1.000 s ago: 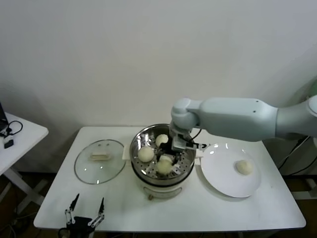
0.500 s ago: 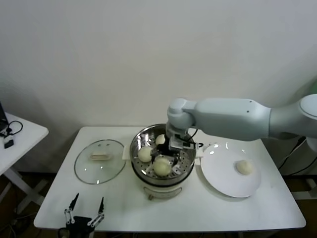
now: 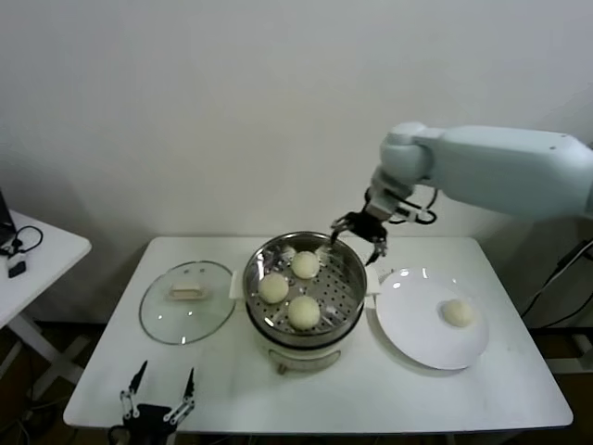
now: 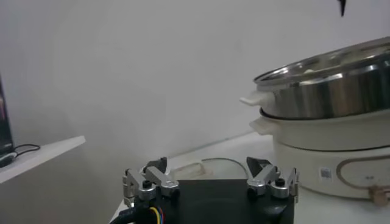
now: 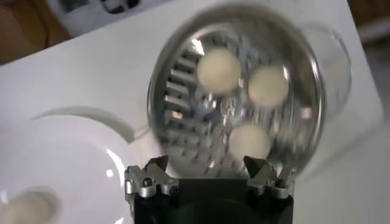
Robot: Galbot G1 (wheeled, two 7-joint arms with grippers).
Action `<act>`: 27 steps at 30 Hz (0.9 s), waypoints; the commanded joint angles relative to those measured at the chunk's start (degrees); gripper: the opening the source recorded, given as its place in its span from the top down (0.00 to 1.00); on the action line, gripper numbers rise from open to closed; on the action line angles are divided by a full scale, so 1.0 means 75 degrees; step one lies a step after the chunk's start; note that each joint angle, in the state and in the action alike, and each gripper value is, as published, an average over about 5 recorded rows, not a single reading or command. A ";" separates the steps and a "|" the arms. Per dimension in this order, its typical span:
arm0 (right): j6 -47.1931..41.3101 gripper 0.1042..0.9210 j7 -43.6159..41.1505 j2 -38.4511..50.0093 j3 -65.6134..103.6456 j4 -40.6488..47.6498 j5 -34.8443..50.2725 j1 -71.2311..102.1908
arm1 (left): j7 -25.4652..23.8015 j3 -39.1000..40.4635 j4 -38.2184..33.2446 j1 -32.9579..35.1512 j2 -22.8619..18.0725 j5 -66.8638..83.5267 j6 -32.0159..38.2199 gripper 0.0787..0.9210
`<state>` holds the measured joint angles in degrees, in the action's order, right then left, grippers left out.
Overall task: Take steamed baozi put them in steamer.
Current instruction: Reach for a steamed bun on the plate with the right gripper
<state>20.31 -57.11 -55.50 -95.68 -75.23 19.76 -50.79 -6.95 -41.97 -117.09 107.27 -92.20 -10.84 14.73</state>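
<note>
Steamer: round, shiny stainless-steel pot on a cream-white base, upright at the middle of the white surface, mouth open upward; perforated metal floor, a small cream handle at each side. No long axis; it is circular.
Baozi in steamer: three smooth, round, cream-white dough buns on the perforated floor — one toward the far wall, one on the left, one nearest the robot. They lie near one another, not clearly touching. Being near-spherical, they show no pointing direction.
Fourth baozi: same smooth round shape, alone on the white plate, which lies flat just right of the steamer.
Right pincer: raised above the steamer's far right rim, black fingers spread apart, holding nothing; the wrist view looks straight down on the three buns.
Left pincer: parked low at the surface's near edge, left of the steamer, fingers apart and empty.
Glass lid: flat, round, clear, with a pale handle, lying on the surface just left of the steamer.
</note>
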 commanded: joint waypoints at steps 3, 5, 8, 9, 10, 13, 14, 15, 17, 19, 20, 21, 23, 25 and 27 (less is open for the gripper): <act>-0.3142 0.12 0.0053 0.2446 -0.0935 0.0663 0.0468 0.0255 | -0.0024 0.0093 -0.0074 -0.0023 -0.0373 0.0100 0.0000 0.12; -0.3083 0.12 -0.0052 0.2672 -0.0763 0.0745 0.0245 0.0666 | -0.0029 0.0091 -0.0047 -0.0039 -0.0373 0.0107 0.0002 0.12; -0.2968 0.12 -0.0156 0.2887 -0.0308 0.0885 -0.0087 0.1379 | -0.0028 0.0066 0.0004 -0.0060 -0.0373 0.0129 0.0006 0.12; -0.2936 0.12 -0.0166 0.2943 -0.0100 0.0934 -0.0211 0.1643 | -0.0027 0.0053 0.0020 -0.0064 -0.0373 0.0140 0.0009 0.12; -0.2921 0.12 -0.0150 0.2988 0.0104 0.0983 -0.0333 0.1913 | -0.0024 0.0039 0.0033 -0.0065 -0.0373 0.0153 0.0014 0.12; -0.2898 0.12 -0.0081 0.3085 0.0756 0.1170 -0.0719 0.2752 | -0.0021 0.0004 0.0068 -0.0061 -0.0373 0.0175 0.0023 0.12; -0.2899 0.12 -0.0042 0.3094 0.0945 0.1240 -0.0818 0.3003 | -0.0020 -0.0002 0.0078 -0.0060 -0.0373 0.0177 0.0024 0.12; -0.2897 0.12 -0.0011 0.3094 0.1119 0.1306 -0.0910 0.3205 | -0.0020 -0.0006 0.0088 -0.0059 -0.0373 0.0174 0.0025 0.12; -0.2878 0.12 0.0072 0.3075 0.1468 0.1445 -0.1137 0.3583 | -0.0018 -0.0004 0.0108 -0.0058 -0.0373 0.0162 0.0029 0.12; -0.2857 0.12 0.0151 0.3047 0.1839 0.1587 -0.1388 0.3941 | -0.0015 0.0005 0.0125 -0.0055 -0.0373 0.0143 0.0036 0.12; -0.2845 0.12 0.0194 0.3027 0.2061 0.1674 -0.1532 0.4148 | -0.0013 0.0012 0.0137 -0.0053 -0.0373 0.0128 0.0043 0.12; -0.2840 0.12 0.0244 0.3002 0.2252 0.1754 -0.1646 0.4322 | -0.0010 0.0020 0.0153 -0.0052 -0.0373 0.0112 0.0049 0.12; -0.2858 0.12 0.0352 0.2942 0.2602 0.1894 -0.1833 0.4642 | -0.0007 0.0035 0.0188 -0.0052 -0.0373 0.0069 0.0062 0.12; -0.2886 0.12 0.0428 0.2885 0.2797 0.1952 -0.1910 0.4836 | -0.0006 0.0043 0.0204 -0.0048 -0.0373 0.0043 0.0066 0.12; -0.2906 0.12 0.0452 0.2834 0.2902 0.1972 -0.1925 0.4973 | -0.0006 0.0036 0.0201 -0.0043 -0.0373 0.0031 0.0066 0.12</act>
<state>0.37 -55.47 -35.75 -84.63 -64.10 11.24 -26.38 -7.02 -41.69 -115.78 106.92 -92.20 -10.15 15.18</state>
